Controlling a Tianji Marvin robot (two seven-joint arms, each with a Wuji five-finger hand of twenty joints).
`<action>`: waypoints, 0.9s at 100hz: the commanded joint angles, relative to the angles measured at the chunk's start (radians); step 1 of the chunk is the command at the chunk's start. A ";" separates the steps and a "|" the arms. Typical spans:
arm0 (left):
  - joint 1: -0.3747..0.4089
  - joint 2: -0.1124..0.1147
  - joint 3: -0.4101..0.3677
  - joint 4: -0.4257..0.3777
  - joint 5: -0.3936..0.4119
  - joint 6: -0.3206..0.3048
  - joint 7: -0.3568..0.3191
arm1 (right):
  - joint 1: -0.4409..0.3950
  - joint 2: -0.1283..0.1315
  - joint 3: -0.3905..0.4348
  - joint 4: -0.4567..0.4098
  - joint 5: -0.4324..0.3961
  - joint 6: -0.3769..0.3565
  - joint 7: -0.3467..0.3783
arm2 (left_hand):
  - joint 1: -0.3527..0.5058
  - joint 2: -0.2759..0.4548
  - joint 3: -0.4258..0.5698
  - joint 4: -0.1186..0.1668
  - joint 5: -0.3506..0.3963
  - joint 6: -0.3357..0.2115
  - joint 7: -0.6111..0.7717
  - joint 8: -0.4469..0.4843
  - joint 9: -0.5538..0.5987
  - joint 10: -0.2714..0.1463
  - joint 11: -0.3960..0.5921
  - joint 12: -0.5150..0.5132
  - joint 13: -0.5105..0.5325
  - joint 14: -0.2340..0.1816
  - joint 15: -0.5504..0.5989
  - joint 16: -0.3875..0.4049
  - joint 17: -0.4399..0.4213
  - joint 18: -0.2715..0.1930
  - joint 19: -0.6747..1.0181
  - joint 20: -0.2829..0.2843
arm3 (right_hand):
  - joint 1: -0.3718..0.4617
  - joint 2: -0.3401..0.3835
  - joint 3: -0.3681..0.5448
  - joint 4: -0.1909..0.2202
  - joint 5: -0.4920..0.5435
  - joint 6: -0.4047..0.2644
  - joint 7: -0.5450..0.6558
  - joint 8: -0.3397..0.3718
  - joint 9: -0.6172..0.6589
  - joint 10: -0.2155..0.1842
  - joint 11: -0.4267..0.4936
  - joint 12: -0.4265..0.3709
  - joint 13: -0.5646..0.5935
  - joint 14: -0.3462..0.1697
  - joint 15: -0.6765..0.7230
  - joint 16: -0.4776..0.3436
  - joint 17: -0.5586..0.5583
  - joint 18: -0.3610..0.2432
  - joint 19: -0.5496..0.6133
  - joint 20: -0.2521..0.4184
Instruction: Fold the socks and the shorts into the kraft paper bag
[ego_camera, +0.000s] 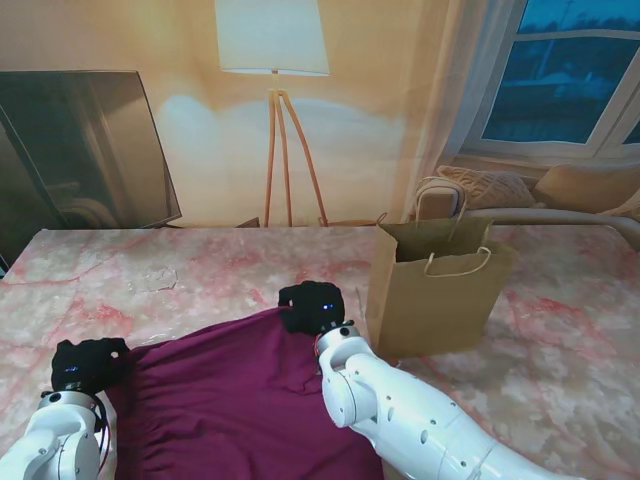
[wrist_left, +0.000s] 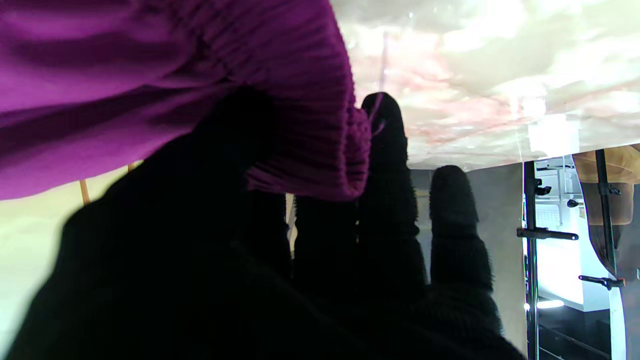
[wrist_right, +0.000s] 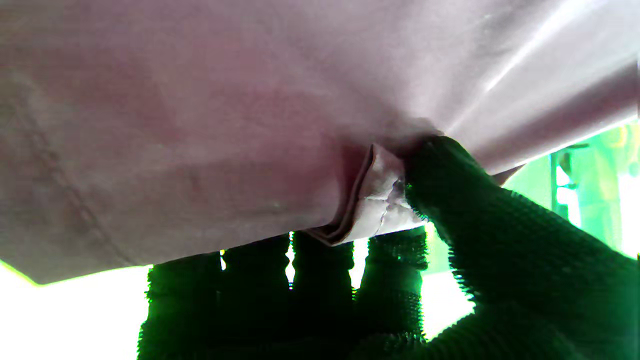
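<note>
Shorts (ego_camera: 230, 395), purple, lie spread on the marble table (ego_camera: 90, 270) close to me, between the two arms. The left hand (ego_camera: 88, 363) pinches the ribbed waistband (wrist_left: 320, 125) at the left corner; the right hand (ego_camera: 312, 306) is clamped on a folded edge at the far right corner. Just right of that hand stands the open paper bag (ego_camera: 440, 290), upright. Behind the table stand a floor lamp (ego_camera: 272, 60) and a dark screen (ego_camera: 85, 150).

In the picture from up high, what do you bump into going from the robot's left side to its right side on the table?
left hand → purple shorts → right hand → kraft paper bag
</note>
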 joint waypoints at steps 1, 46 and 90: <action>-0.005 -0.004 -0.010 -0.007 -0.012 -0.007 0.021 | -0.002 0.008 0.002 -0.027 -0.003 0.007 0.017 | 0.023 -0.020 0.022 -0.036 0.078 -0.039 0.110 -0.011 0.072 -0.069 0.048 -0.025 0.032 -0.003 0.036 -0.010 0.001 0.017 0.026 -0.002 | 0.023 0.056 0.033 -0.021 0.021 -0.033 0.071 0.012 0.024 0.009 0.001 -0.002 0.023 0.017 -0.012 -0.010 0.001 0.021 0.052 0.012; -0.055 -0.021 -0.063 -0.031 -0.018 -0.016 0.130 | -0.008 -0.002 0.059 -0.100 0.001 0.022 -0.043 | 0.009 -0.041 0.035 -0.049 0.066 -0.050 0.137 0.097 0.069 -0.050 0.115 -0.041 -0.065 0.037 0.016 0.066 -0.021 0.076 0.011 0.040 | 0.043 0.034 0.050 -0.012 0.023 -0.053 0.056 0.100 0.021 0.010 0.022 0.022 0.023 0.005 0.020 0.012 0.011 0.005 0.053 0.013; -0.095 -0.057 -0.097 -0.080 -0.128 -0.039 0.242 | -0.002 0.011 0.116 -0.126 -0.040 -0.012 -0.116 | 0.013 -0.048 0.019 -0.036 0.105 -0.092 0.138 0.023 -0.031 -0.049 0.065 -0.025 -0.225 0.052 -0.045 0.055 -0.090 0.078 -0.034 0.043 | 0.054 -0.002 0.086 -0.017 0.028 -0.033 0.067 0.140 0.029 0.053 0.099 0.095 0.044 -0.009 0.137 0.083 0.055 -0.007 0.061 0.018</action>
